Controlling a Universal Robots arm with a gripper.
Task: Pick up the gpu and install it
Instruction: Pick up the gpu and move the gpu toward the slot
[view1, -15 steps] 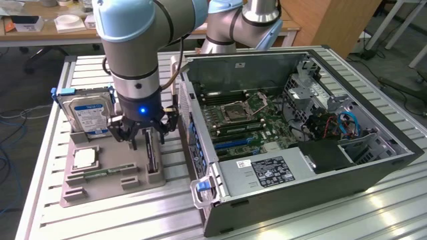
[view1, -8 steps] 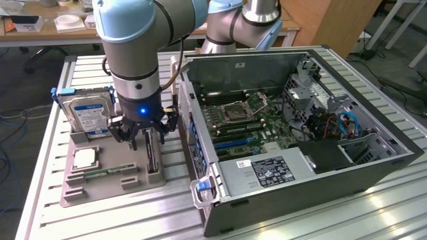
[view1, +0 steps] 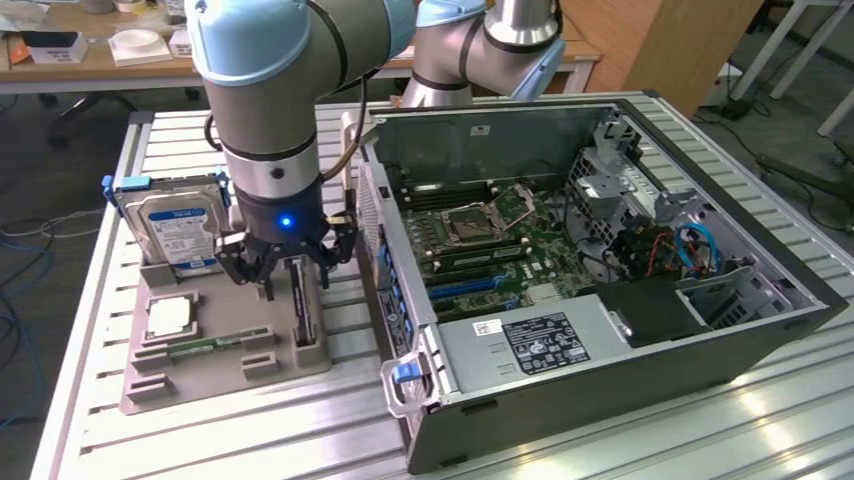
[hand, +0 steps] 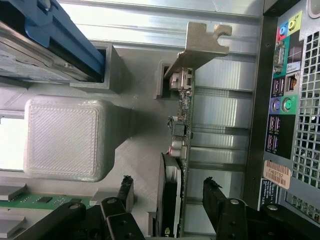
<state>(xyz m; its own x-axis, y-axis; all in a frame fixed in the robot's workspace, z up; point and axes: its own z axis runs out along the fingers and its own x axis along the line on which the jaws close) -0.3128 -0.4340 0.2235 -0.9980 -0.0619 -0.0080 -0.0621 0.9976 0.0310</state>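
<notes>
In the exterior view, the black two-fingered gripper (view1: 284, 272) on the grey-and-blue arm hung low over the grey printed parts holder (view1: 200, 375) on the slatted aluminium table (view1: 641, 440). Its jaws stood wide open and held nothing. The gpu (view1: 306, 312), a thin green circuit-board card with a black cooler, stood on edge in a slot of that holder, directly beneath the gripper. It lay between the silver hard drive with the blue label (view1: 180, 225) and the open black computer case (view1: 601, 300).

In the wrist view, the card ran edge-on between the two black fingers (hand: 125, 192), one on each side and neither touching it. Its silver metal end bracket (hand: 200, 45) pointed away from the wrist.

The step in hand looked like the approach to the pick-up, with the install not begun. A sound grasp would call for the jaws to be centred across the card's thickness and to close on the board or cooler, not the bracket.
</notes>
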